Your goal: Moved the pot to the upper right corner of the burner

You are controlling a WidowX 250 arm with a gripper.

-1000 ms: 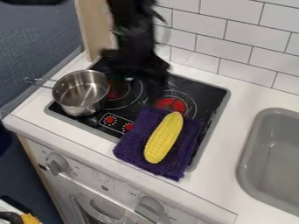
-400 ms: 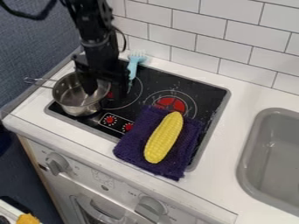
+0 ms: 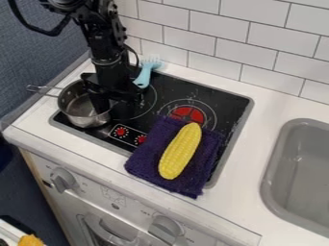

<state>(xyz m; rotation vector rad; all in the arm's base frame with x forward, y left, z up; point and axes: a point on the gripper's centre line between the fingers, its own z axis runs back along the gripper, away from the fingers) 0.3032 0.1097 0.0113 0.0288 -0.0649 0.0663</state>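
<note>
Camera view: pot (image 3: pixel 82 116) at left of frame, over the burner's (image 3: pixel 225 106) left edge, handle (image 3: pixel 44 90) out to the left. I have the claw (image 3: pixel 116 103) spread across its right wall, one finger inside, one outside, nothing clamped; looks set for a rim pinch. Corn (image 3: pixel 181 151) rests on cloth (image 3: pixel 143 164), lower middle, probably outside my path.

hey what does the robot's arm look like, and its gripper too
The arm is all black, built of chunky jointed sections, with a thick black cable looping out at the upper left and a thinner one beside it. The gripper is black too, with two fingers.
</note>
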